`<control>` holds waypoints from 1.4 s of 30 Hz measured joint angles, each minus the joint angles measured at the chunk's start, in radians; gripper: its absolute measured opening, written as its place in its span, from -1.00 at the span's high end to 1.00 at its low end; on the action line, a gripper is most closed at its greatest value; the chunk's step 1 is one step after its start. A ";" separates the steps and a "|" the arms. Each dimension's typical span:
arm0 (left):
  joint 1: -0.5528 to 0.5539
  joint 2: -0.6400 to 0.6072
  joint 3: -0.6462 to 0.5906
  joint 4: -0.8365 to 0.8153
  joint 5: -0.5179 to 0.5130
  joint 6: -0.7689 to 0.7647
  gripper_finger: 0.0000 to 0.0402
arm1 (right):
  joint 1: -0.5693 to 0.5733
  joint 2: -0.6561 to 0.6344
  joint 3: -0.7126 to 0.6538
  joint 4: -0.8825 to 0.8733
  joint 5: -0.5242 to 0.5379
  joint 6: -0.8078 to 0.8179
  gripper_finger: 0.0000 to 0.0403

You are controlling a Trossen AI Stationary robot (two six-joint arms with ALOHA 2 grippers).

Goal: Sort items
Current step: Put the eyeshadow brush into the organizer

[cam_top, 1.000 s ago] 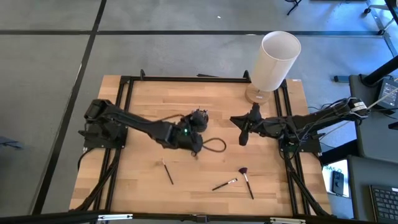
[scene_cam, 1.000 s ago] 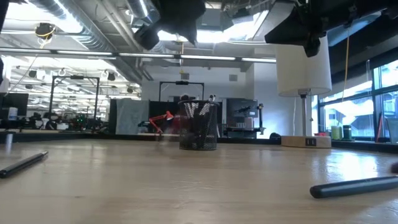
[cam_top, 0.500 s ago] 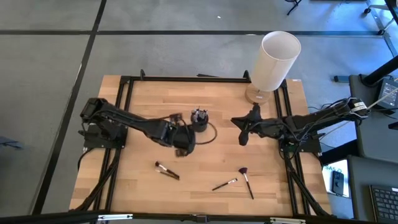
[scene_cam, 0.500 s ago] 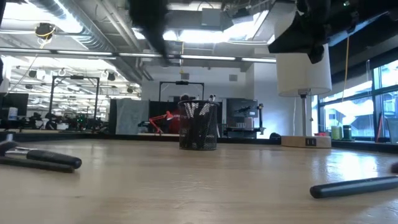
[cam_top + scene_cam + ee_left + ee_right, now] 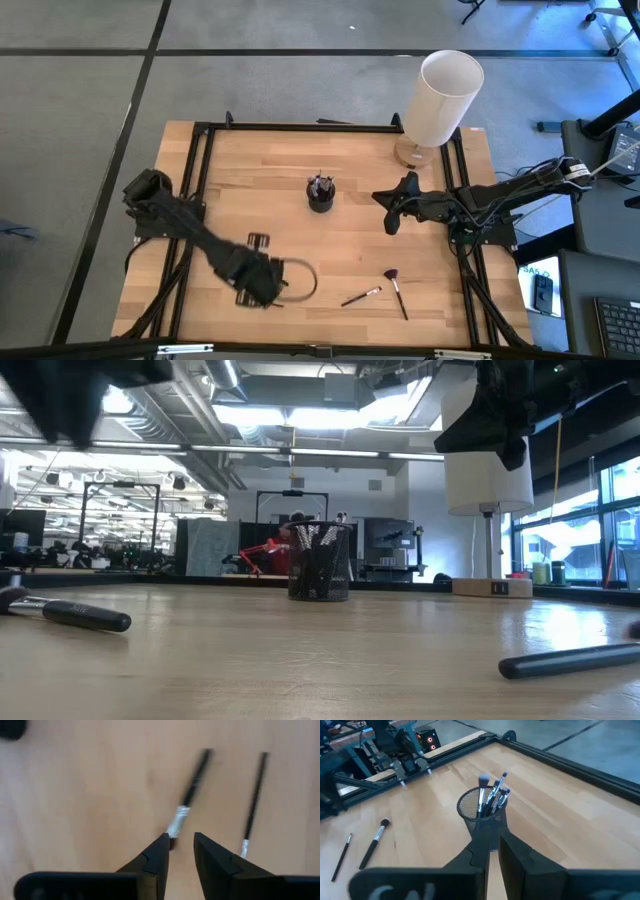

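My left gripper hangs open over the table's near left and points down. Its fingertips stand on either side of the head end of a black-handled brush with a pale ferrule. A thinner brush lies flat beside it. One of these brushes also shows in the low view. My right gripper waits shut in the air to the right of the black mesh cup, which holds several brushes. Two more brushes, one with a fan head, lie at the near right.
A tall white cylinder on a wooden base stands at the table's far right corner. A black frame runs around the table top. Bare wood lies between the cup and the near brushes.
My left gripper has swung from beside the cup toward the table's near left edge, sinking a good way and rolling its wrist, and now hangs over the brushes there. Where one brush lay a second ago, two lie side by side.
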 joint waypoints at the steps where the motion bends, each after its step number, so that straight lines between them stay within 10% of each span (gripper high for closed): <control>1: -0.018 0.012 0.000 0.017 0.002 -0.003 0.55 | 0.000 0.000 0.000 0.000 -0.002 0.001 0.82; 17: -0.161 0.288 0.001 0.480 0.402 -0.232 0.33 | 0.000 0.000 0.000 0.000 -0.032 -0.007 0.82; 34: -0.156 0.325 0.045 0.188 0.271 -0.211 0.47 | -0.020 0.000 0.000 0.023 -0.018 -0.030 0.82; 42: -0.138 0.178 0.035 -0.243 0.102 -0.658 0.50 | -0.026 0.000 0.000 0.023 -0.050 -0.029 0.82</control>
